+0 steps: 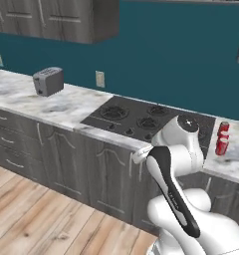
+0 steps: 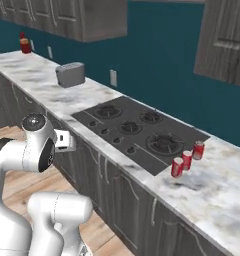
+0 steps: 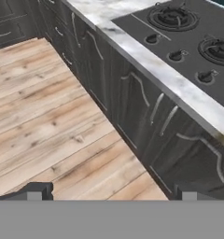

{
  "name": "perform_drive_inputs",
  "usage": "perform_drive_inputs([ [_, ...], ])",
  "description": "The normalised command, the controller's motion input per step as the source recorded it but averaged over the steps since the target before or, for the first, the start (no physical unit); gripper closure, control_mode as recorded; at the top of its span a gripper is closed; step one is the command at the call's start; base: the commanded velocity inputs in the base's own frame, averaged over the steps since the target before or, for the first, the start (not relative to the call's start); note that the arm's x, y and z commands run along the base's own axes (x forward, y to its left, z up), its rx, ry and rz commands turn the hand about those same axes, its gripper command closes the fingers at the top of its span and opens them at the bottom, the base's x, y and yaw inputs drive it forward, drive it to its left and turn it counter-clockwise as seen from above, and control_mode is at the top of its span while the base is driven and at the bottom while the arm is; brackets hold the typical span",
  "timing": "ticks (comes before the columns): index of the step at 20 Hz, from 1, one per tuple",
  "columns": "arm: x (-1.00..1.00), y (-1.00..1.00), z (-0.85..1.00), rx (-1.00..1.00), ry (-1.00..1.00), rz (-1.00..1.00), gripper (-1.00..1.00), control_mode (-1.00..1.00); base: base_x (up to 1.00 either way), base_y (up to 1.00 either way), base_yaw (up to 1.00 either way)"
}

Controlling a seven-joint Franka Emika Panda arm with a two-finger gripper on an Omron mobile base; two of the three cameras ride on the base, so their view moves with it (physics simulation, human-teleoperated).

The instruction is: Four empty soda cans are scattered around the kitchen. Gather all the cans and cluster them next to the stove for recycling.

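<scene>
The stove is a dark cooktop set in the marble counter. Three red soda cans stand close together on the counter just right of it: one nearest the front, one in the middle, one behind. The same cluster shows at the right of the left base view. A red bottle stands far off at the counter's back left end. My gripper is open and empty, hanging in front of the lower cabinets below the stove's front edge and looking down at the wooden floor.
A grey toaster sits on the counter left of the stove. Dark cabinet doors run under the counter. Wall cabinets hang above. Wooden floor lies open in front of the cabinets.
</scene>
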Motion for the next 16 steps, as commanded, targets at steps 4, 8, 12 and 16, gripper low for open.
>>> perform_drive_inputs([
  [4,0.00,0.00,0.00,0.00,0.00,0.00,-1.00,1.00,0.37,0.03,0.32],
  [8,0.00,0.00,0.00,0.00,0.00,0.00,-1.00,1.00,0.42,0.06,0.35],
  [12,0.00,0.00,0.00,0.00,0.00,0.00,-1.00,1.00,0.49,0.08,0.36],
  [16,0.00,0.00,0.00,0.00,0.00,0.00,-1.00,1.00,0.57,0.10,0.34],
])
